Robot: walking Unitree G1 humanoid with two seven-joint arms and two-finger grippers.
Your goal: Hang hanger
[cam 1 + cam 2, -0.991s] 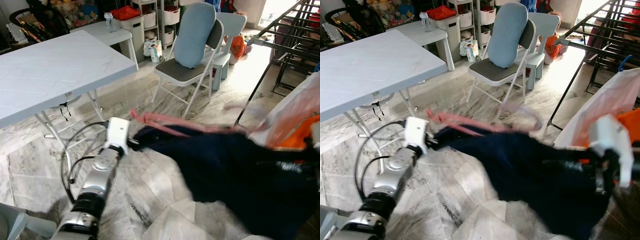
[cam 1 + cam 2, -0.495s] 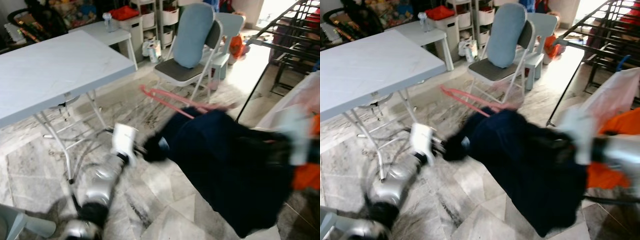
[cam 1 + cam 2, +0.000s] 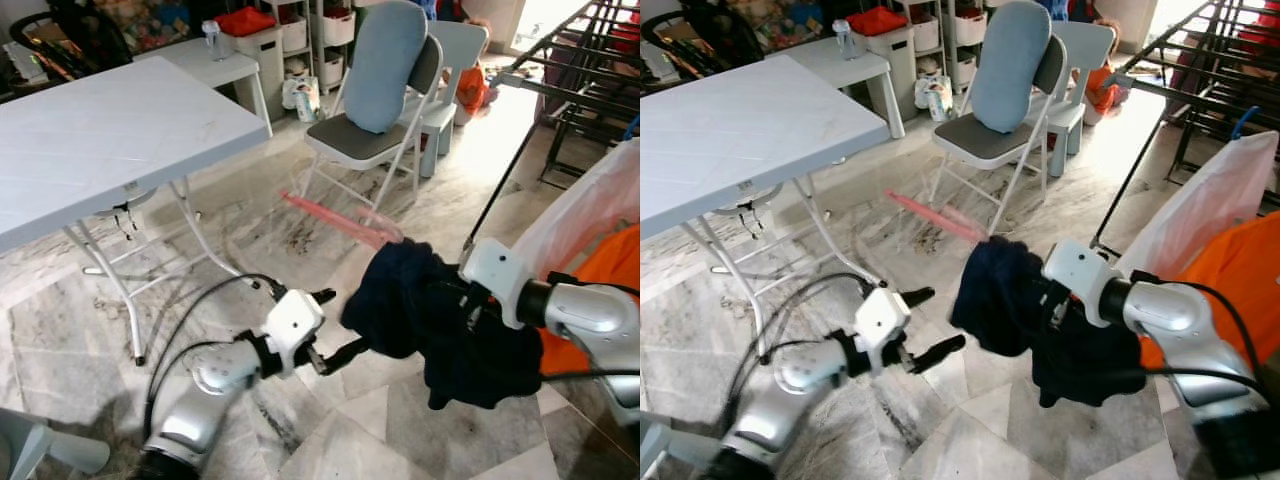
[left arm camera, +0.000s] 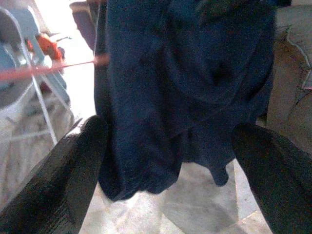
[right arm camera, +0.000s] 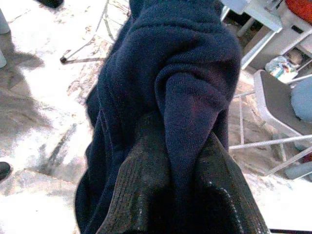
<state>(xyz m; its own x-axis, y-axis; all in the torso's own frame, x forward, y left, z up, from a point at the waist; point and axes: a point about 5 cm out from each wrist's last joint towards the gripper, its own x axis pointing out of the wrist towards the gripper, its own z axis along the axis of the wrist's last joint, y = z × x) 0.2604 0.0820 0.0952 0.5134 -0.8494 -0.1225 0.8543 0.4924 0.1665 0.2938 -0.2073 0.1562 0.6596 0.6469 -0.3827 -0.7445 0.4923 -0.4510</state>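
Right gripper (image 3: 1045, 300) clamping a fold of the dark navy sweater (image 3: 440, 320) between its fingers (image 5: 146, 195), holding the bundle up off the marble floor (image 3: 330, 420), out in the open in front of the folding chair (image 3: 375, 130). Pink hanger (image 3: 340, 220) poking out of the top of the bundle toward the chair, blurry, apparently threaded inside the garment. Left gripper (image 3: 335, 325) hovering just beside the sweater, fingers (image 4: 73, 165) spread wide apart, gripping nothing.

Handling-wise, probably looking at a soft, floppy fleece that sags and slides around rather than keeping any shape. Light enough, but dangling in a clump and likely swinging with every arm move. Hanger itself looking thin, stiff, probably slick plastic, prone to slipping out of a loose neck hole. Better bet: grabbing the hanger up near its hook or shoulder bar instead of pinching cloth alone. Drying rack (image 3: 580, 60) standing well apart, off to the right.
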